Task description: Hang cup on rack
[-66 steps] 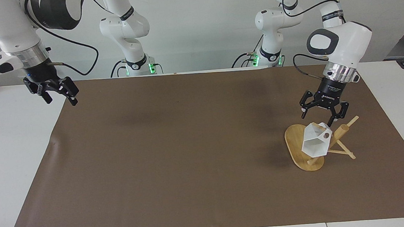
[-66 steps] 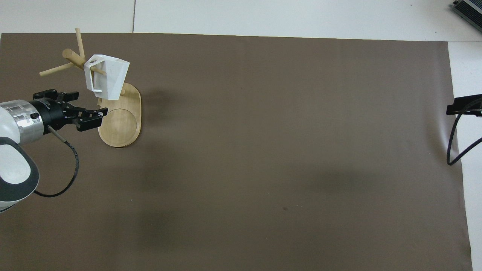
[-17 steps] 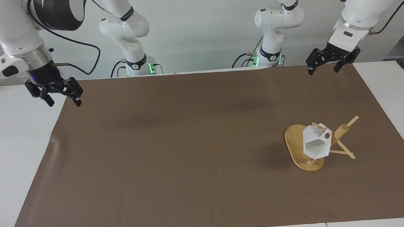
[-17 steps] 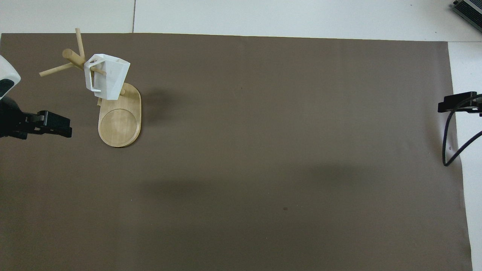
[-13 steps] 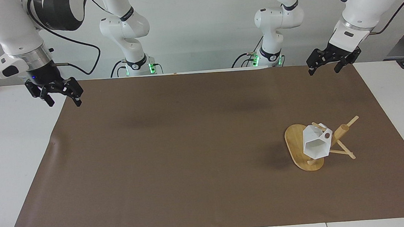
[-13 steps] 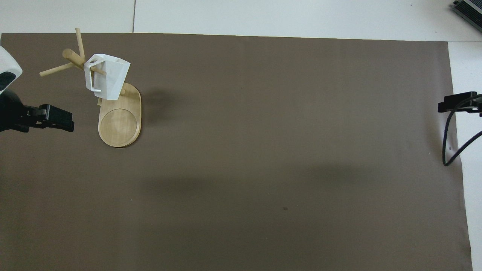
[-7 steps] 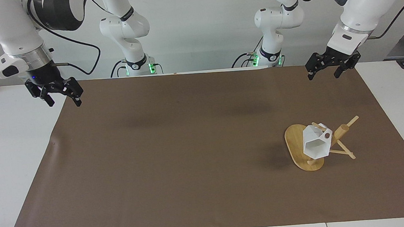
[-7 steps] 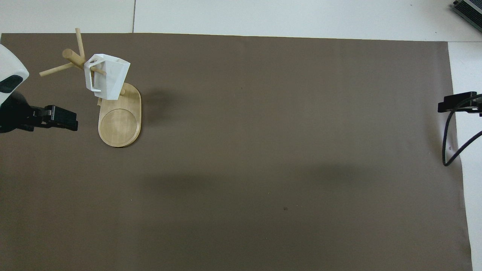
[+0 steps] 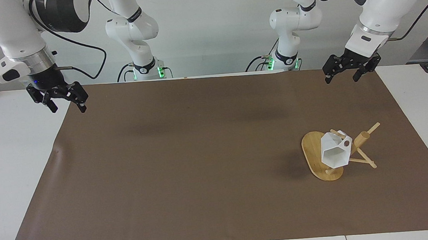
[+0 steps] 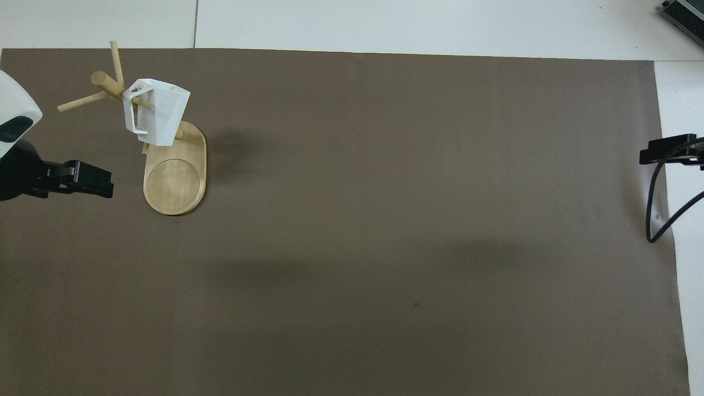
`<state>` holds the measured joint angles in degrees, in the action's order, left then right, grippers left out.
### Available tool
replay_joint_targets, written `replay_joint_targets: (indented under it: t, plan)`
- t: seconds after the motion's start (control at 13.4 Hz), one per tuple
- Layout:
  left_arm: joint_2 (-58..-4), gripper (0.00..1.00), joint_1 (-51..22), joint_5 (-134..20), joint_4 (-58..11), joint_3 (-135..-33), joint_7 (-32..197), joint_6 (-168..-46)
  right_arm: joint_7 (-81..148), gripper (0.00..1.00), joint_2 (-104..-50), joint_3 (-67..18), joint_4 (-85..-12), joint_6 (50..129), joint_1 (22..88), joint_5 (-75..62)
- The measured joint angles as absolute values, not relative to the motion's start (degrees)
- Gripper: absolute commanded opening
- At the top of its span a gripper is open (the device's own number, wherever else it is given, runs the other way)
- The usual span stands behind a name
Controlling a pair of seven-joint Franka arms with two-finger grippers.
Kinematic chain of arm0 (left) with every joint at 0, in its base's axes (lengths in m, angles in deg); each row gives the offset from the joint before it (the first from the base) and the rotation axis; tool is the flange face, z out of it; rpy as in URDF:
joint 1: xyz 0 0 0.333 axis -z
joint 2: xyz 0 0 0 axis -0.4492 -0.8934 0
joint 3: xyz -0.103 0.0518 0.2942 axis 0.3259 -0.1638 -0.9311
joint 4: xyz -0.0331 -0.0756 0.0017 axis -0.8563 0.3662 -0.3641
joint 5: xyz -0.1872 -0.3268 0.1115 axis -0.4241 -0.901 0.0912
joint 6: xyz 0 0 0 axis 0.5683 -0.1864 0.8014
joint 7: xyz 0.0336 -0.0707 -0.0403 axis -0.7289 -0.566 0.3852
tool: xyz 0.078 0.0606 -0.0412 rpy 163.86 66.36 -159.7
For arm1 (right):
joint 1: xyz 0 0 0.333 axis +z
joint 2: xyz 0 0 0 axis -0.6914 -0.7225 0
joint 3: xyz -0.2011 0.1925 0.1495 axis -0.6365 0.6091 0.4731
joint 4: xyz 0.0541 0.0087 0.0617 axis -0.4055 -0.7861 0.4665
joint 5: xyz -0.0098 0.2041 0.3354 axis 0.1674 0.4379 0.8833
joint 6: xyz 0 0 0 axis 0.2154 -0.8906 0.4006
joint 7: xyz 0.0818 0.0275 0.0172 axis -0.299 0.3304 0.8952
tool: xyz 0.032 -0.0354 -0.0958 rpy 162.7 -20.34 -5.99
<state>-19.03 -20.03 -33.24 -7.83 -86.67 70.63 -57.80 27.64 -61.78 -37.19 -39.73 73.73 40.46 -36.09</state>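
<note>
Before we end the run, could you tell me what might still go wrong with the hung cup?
The cup hangs tilted by its handle on one thin peg of the rack, so a knock might slide it off. The left gripper, open and raised over the mat, could clip a peg if it sweeps low.

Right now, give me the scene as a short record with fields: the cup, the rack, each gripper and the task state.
cup: white, hanging by its handle on a peg, tilted, over the base
rack: bamboo, on the brown mat toward the left arm's end of the table
left gripper: open, empty, raised over the mat's edge, clear of the rack
right gripper: open, empty, waiting over the mat's edge at its own end
task state: cup appears hung
</note>
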Motion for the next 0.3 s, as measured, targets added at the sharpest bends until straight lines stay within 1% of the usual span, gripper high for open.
replay_joint_targets:
  t: [0.3]
  plan:
    - [-18.4, 1.0, -20.0, -33.2, -7.8, -86.5, 70.6, -57.6, 27.6, 1.0, -61.8, -37.2, -39.7, 73.7, 40.5, -36.1]
